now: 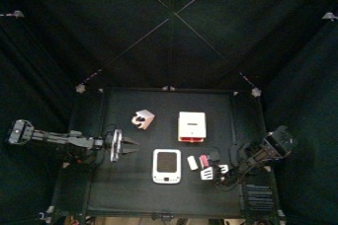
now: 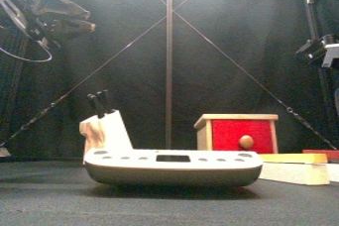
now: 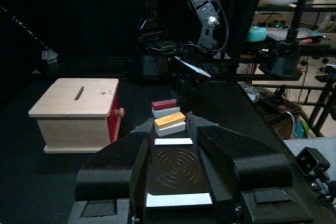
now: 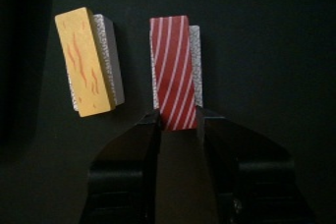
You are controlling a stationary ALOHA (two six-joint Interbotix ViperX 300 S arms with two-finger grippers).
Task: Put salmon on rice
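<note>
The salmon, a small red piece with pale stripes, lies on a white block of rice on the black table. My right gripper has its jaws closed against both sides of the salmon's near end. In the top view the right gripper is just right of the white tray. A yellow-orange piece lies beside the salmon. My left gripper is open and empty, raised to the left of the tray.
A wooden box with a red side stands behind the tray and also shows in the front view. A pale stand with two dark sticks is at the back left. Black curtains ring the table.
</note>
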